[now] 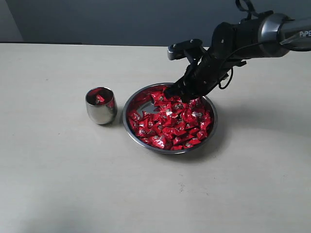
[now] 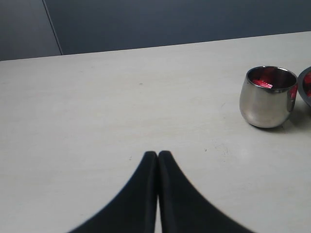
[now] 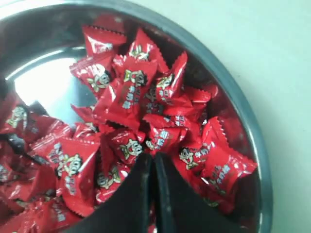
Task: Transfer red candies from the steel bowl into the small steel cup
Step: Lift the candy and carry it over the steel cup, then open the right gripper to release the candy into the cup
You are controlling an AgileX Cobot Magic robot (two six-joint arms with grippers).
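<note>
Found the steel bowl (image 1: pixel 125 121) near the middle of the table (image 1: pixel 58 184), heaped with red candies (image 1: pixel 170 124) save for a bare patch of steel at its left inner side. Saw the small steel cup (image 1: pixel 100 111) upright just left of the bowl, near it but apart, with at least one red wrapper inside. Noted wide bare tabletop to the left, to the right and in front of both vessels. Saw the right arm slanted down from the upper right across the bowl's far rim, with the right gripper (image 1: pixel 171 92) clenched tip to tip among the candies at the far side of the heap; could not tell whether a wrapper was pinched. Found the left gripper (image 2: pixel 158 156) clenched too, raised over bare table, well apart from the cup.
</note>
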